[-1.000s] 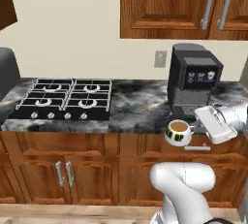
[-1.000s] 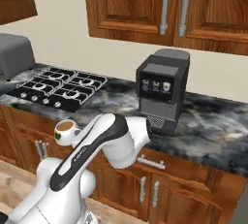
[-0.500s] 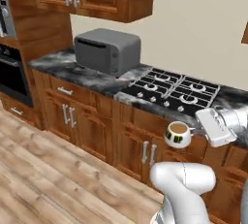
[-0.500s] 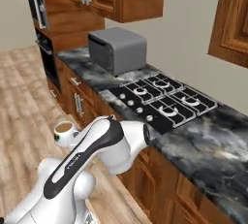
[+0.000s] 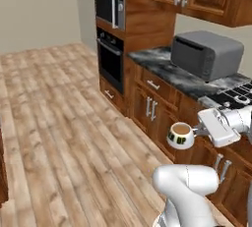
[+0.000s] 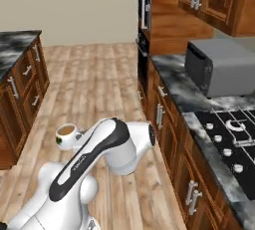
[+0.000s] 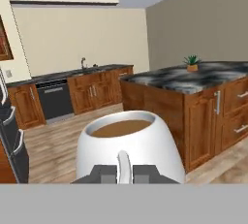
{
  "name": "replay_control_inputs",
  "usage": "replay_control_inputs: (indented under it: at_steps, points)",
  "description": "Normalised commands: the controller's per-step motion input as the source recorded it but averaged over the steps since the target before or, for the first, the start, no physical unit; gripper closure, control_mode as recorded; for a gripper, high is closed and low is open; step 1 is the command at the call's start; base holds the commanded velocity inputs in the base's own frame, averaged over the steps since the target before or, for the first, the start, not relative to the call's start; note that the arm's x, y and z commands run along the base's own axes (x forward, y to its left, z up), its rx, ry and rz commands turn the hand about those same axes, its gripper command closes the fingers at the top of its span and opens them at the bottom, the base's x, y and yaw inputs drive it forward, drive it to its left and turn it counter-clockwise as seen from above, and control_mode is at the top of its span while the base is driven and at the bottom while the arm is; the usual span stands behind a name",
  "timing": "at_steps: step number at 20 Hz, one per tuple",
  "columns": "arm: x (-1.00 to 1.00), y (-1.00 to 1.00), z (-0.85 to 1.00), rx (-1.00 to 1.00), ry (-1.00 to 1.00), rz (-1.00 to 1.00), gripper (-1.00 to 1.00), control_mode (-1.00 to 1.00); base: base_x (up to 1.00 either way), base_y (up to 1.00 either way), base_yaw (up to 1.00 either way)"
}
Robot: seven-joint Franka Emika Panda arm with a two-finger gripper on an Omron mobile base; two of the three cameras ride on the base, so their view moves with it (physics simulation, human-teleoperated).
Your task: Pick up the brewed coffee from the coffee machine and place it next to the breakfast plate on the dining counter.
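The two-finger gripper (image 7: 124,173) is pinched narrow on the small handle of the brewed coffee (image 5: 180,135), a small white ceramic cup with a dark-and-yellow patterned band, held in the air above the wooden plank floor (image 5: 59,123). The cup stands upright, its axis vertical and its mouth up, with the handle turned back toward the fingers. It holds brown liquid close to the rim. Ahead of the gripper, beyond the cup, stands a wood-cabinet island (image 7: 193,106) with drawers and a dark marble top, carrying a small potted plant (image 7: 192,63). Behind the gripper's arm, a grey boxy toaster oven (image 5: 205,54) sits on the dark marble counter (image 6: 199,105).
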Motion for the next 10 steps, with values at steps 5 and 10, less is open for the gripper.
replay_control_inputs:
  at_steps: [5, 10]
  points:
    - [0.0, 0.0, 0.0, 0.0, 0.0, 0.0, 1.0, 1.0, 0.17, 0.6, 0.73]
    - [0.0, 0.0, 0.0, 0.0, 0.0, 0.0, 1.0, 1.0, 0.2, 0.58, 0.73]
